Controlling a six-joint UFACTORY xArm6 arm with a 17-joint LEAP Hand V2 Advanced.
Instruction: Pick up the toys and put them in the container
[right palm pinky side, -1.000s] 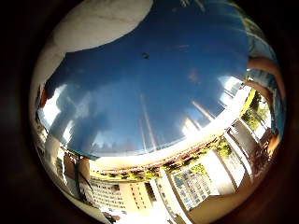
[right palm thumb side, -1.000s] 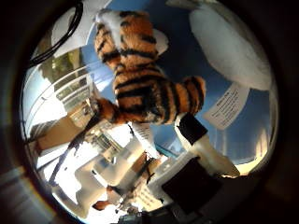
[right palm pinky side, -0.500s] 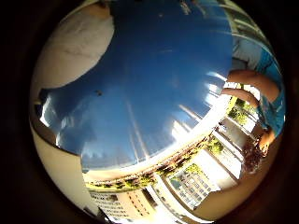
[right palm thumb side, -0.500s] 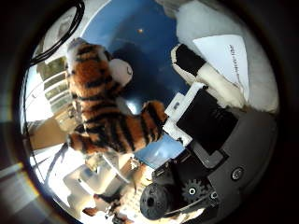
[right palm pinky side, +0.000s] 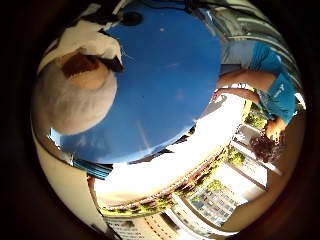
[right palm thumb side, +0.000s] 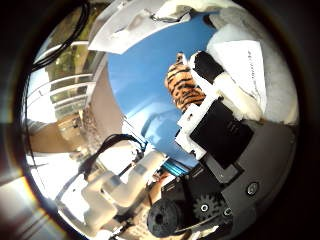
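A striped orange and black tiger toy (right palm thumb side: 183, 82) lies on a blue surface (right palm thumb side: 140, 80) in the thumb side view. One finger (right palm thumb side: 225, 85) of my right hand (right palm thumb side: 215, 145) reaches out fairly straight, and its black tip is right beside the tiger; nothing is curled round it. A white plush toy with a paper label (right palm thumb side: 245, 45) is just past that finger. The little finger side view shows a white plush toy with a brown patch (right palm pinky side: 72, 88) held in my right hand above the blue surface (right palm pinky side: 165, 85).
A person in a blue shirt (right palm pinky side: 265, 85) is at the far side of the blue surface, with an arm near its edge. Tan floor shows beyond the blue surface. White objects (right palm thumb side: 140, 20) lie beyond the tiger. Buildings and railings show around.
The tiger filled much of the thumb side view and now looks small and far from the palm. In the little finger side view, more of the white plush has come into sight.
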